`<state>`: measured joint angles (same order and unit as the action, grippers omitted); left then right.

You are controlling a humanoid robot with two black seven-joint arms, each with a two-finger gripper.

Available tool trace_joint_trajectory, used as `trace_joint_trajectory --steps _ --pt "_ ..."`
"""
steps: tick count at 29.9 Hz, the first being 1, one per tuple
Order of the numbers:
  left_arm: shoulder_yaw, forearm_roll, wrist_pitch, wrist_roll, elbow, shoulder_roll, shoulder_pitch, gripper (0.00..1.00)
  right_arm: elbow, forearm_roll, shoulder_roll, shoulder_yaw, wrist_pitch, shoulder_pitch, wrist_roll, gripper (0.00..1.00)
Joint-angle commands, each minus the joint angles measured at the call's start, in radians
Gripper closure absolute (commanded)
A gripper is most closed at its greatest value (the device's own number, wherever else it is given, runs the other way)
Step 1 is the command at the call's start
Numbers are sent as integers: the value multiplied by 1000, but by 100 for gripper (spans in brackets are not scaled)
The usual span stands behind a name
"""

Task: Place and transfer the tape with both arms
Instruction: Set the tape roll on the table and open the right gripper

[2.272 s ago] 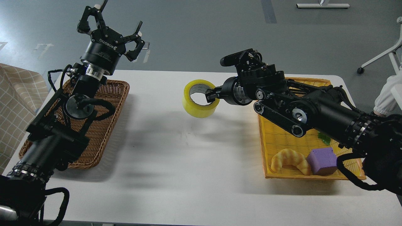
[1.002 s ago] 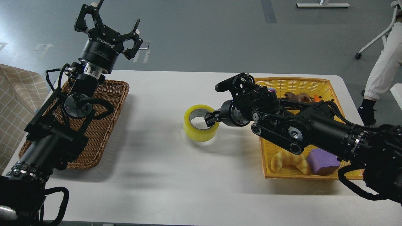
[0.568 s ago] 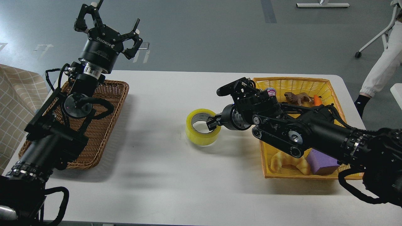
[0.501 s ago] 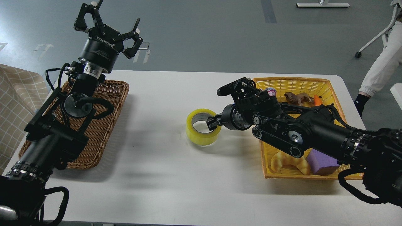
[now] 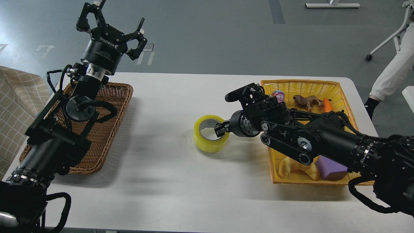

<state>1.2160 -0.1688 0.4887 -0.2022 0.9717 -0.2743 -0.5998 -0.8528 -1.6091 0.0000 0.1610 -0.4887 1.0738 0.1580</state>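
The tape (image 5: pixel 207 144), a wide yellow roll with a whitish-grey core, sits on the white table (image 5: pixel 181 181) near its middle, hole facing up. My right gripper (image 5: pixel 221 128) reaches in from the right and is shut on the roll's right wall, with one finger inside the core and one outside. My left gripper (image 5: pixel 117 15) is open and empty. It is raised high above the table's far left, over the brown wicker basket (image 5: pixel 113 97), far from the tape.
A yellow basket (image 5: pixel 300 84) at the right holds a toy croissant (image 5: pixel 294 166), a purple block (image 5: pixel 330 168), a toy lion (image 5: pixel 305 101), an orange carrot (image 5: pixel 327 104) and a small cup (image 5: pixel 278 94). A person's leg (image 5: pixel 393 72) shows at the far right.
My right gripper has lowered the tape from mid-air onto the table, then shifted it slightly right and toward me. The left arm has barely moved.
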Motion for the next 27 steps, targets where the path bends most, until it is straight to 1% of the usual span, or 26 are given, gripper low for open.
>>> trace_joint_trajectory --steps 1,2,3,5,6,7,11,17,20,22,23,24,25,27 --pt "-1 0 0 0 1 0 0 2 0 1 0 2 0 0 0 57" --pt "-1 0 0 1 -1 -2 2 2 0 3 0 3 0 0 0 53" --pt "-1 0 0 1 1 -2 2 2 0 6 0 3 0 -3 0 43" --pt "-1 0 0 1 -1 -3 2 2 0 9 0 5 0 -6 0 34" --pt "-1 0 0 1 1 -5 3 2 -3 11 0 11 0 -12 0 15" --pt "-1 0 0 0 1 -6 3 2 -6 12 0 20 0 -18 0 2" --pt "-1 0 0 1 1 -9 3 2 -14 14 0 26 0 -11 0 2" --pt "11 8 0 3 -1 -8 8 2 -55 14 0 112 0 32 0 2" --pt "7 9 0 3 -1 -8 8 2 -103 14 0 153 0 55 0 2" --pt "7 9 0 4 -4 -6 9 2 -152 15 -30 209 0 55 0 2" --pt "1 8 0 6 -8 -6 8 2 -190 21 -70 256 0 42 0 1" --pt "0 8 0 6 -8 -6 8 2 -190 21 -71 256 0 41 0 1" --pt "-4 8 0 15 -11 -8 5 2 -224 32 -105 308 0 29 0 1" --pt "-4 8 0 12 -13 -8 3 2 -264 40 -153 379 0 -9 0 1"
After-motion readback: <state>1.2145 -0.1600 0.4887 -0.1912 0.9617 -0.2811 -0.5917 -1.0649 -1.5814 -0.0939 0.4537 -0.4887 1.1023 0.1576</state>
